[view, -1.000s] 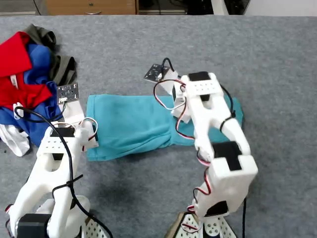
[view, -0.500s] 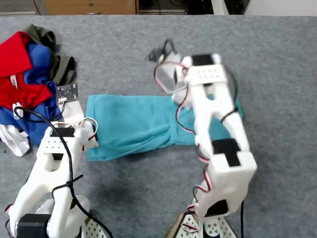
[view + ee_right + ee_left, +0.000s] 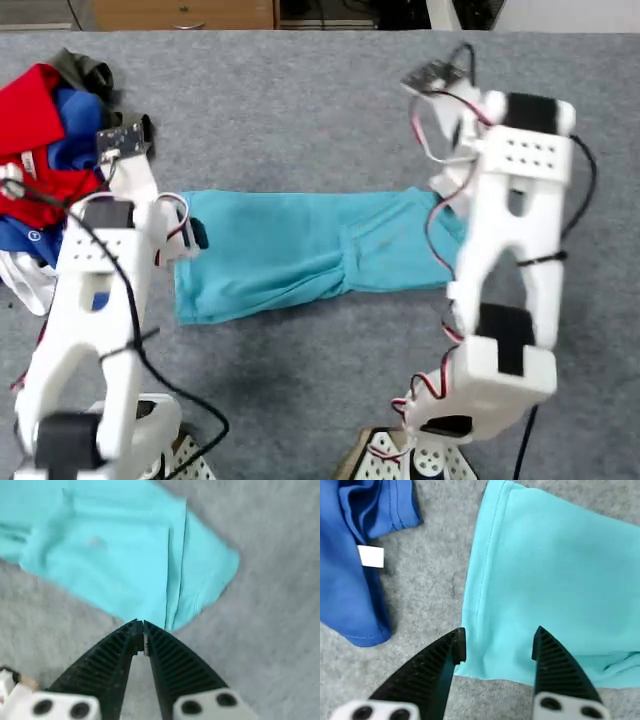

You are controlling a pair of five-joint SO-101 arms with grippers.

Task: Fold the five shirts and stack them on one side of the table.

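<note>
Both arms are at the ends of the teal shirt [image 3: 290,250], left gripper [image 3: 497,644] open with the hem between its fingers, right gripper [image 3: 140,628] closed, cloth just past its tips; fabric looks light, limp, best pinched at corners.

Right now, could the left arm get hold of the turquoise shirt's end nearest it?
Probably yes. The left gripper hangs over that end of the turquoise shirt, fingers open above its corner, nothing in between; the blue shirt lies apart to one side.
</note>
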